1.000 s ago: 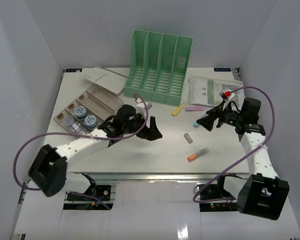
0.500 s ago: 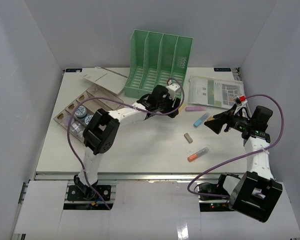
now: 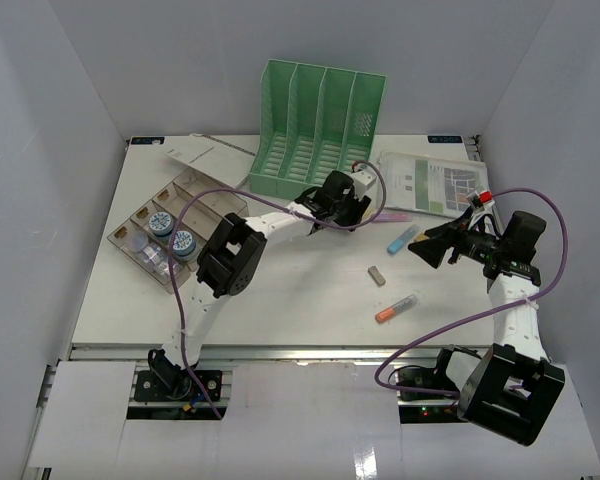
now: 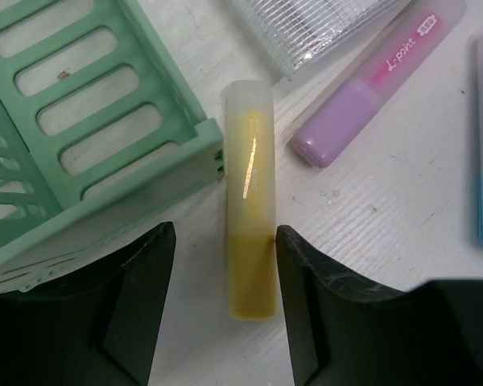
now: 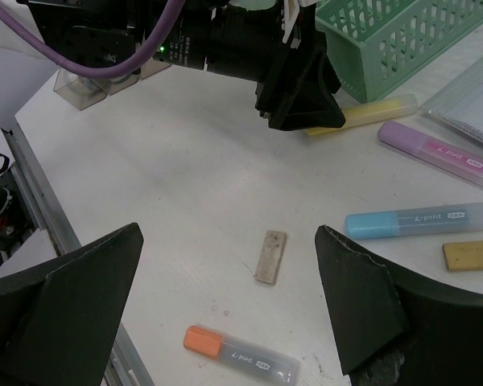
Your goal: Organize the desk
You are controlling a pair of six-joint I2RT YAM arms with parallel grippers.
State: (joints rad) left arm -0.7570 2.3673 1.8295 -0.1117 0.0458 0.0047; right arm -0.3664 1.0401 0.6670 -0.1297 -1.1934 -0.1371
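**Q:** Where is the desk point(image 3: 280, 310) lying?
**A:** It is filling the middle of the overhead view. Its metal rail is running along the near edge, just above the two arm bases.

**Q:** What is resting nearest that rail?
**A:** (a) An orange highlighter point(image 3: 395, 307) is lying right of centre. (b) Just beyond it, and apart from it, a small beige block point(image 3: 377, 275) is lying flat.

**Q:** How is the right gripper point(image 3: 425, 245) standing?
**A:** It is hovering over the desk's right side with its fingers spread wide, gripping nothing. (c) A blue highlighter point(image 5: 419, 219) is lying past it, with a small yellow eraser point(image 5: 468, 255) just beside it.

**Q:** And the left gripper point(image 4: 224, 249)?
**A:** It is reaching farther back, with its fingers apart and straddling (d) a yellow highlighter point(image 4: 249, 161) that is lying on the desk. The finger on the wrist view's right is appearing to touch the barrel, while a gap is showing at the other, so nothing is clamped. The highlighter is lying at the corner of the green file rack point(image 4: 80, 121). Whether the two are touching cannot be told. (e) A purple highlighter point(image 4: 370, 80) is lying near.

**Q:** What is sitting farthest back?
**A:** Printed papers point(image 3: 430, 182) are lying at far right, and a clear compartment box point(image 3: 215, 205) at far left.
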